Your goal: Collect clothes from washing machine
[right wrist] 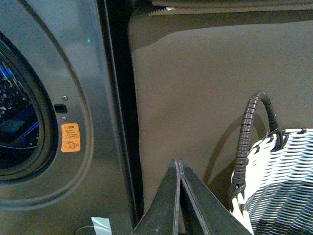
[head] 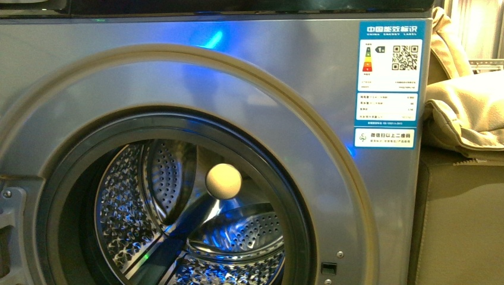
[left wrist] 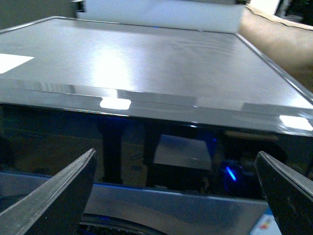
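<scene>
The silver-grey washing machine (head: pixel 238 77) fills the front view, its porthole uncovered on the perforated steel drum (head: pixel 178 231). A cream ball (head: pixel 223 180) shows inside the drum. The clothes are out of view in every frame. My left gripper (left wrist: pixel 175 152) hangs open in front of the black control panel, level with the washing machine (left wrist: pixel 146 54) top, nothing between its fingers. My right gripper (right wrist: pixel 179 162) is shut and empty, pointing at the gap beside the washing machine (right wrist: pixel 73 73), to the right of its orange sticker (right wrist: pixel 70 137).
A grey-white woven basket (right wrist: pixel 279 186) with a dark ribbed handle (right wrist: pixel 247 132) stands close beside the right gripper. A brown sofa side (right wrist: pixel 195 88) rises behind it. Beige cushions (head: pixel 463 107) lie right of the machine, past the blue-white energy label (head: pixel 389 83).
</scene>
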